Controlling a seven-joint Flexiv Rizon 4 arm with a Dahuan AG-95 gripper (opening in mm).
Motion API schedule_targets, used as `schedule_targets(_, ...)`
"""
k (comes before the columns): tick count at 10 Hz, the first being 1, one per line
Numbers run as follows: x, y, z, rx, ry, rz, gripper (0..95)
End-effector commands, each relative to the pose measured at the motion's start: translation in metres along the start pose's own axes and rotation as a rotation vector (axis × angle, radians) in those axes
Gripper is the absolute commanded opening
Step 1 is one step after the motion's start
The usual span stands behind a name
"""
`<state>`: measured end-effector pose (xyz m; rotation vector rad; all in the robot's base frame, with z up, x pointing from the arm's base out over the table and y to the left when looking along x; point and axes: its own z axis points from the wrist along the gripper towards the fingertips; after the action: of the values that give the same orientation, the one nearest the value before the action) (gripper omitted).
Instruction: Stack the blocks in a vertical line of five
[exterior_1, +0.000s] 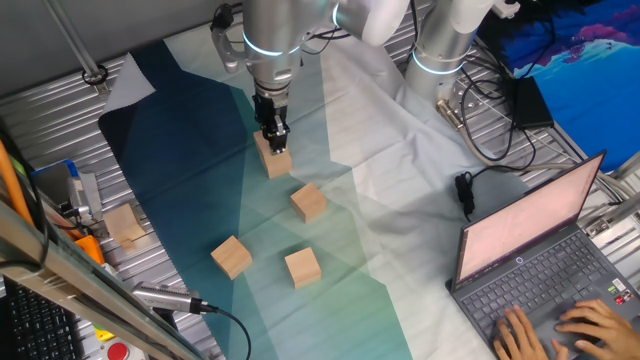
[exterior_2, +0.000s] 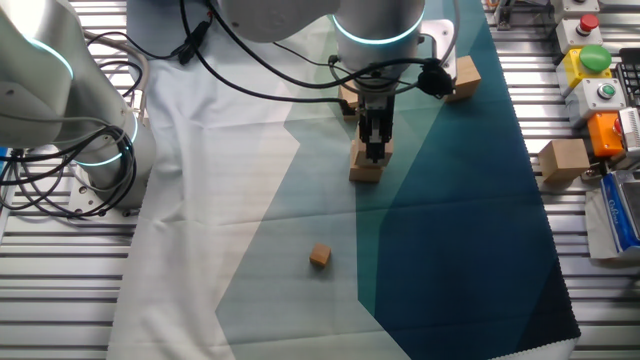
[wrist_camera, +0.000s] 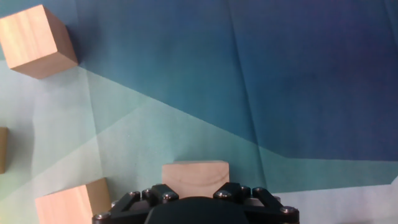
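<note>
The jaws pinch a wooden block (exterior_1: 275, 160) that rests on another block. Three loose blocks (exterior_1: 308, 202) (exterior_1: 231, 256) (exterior_1: 302, 267) lie nearby. Only the other fixed view shows a small tan cube (exterior_2: 320, 256) on the cloth covering the desk.

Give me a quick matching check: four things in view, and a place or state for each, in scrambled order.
1 end effector
2 tiny cube
3 pale cube
4 laptop

A open, hands on its keys
B down at a block
C alone on the cloth
D on the metal table, off the cloth

Pairs: 1-B, 2-C, 3-D, 4-A
</note>
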<state>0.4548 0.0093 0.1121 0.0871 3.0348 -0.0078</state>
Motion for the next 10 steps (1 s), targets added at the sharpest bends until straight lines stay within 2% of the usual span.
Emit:
schedule_targets(1, 0.0003, -0.0003, 0.0006, 0.000, 0.000, 0.000, 0.0)
schedule_targets(10, 0.0050, -0.0033, 0.0076, -0.009, 0.003, -0.001, 0.0)
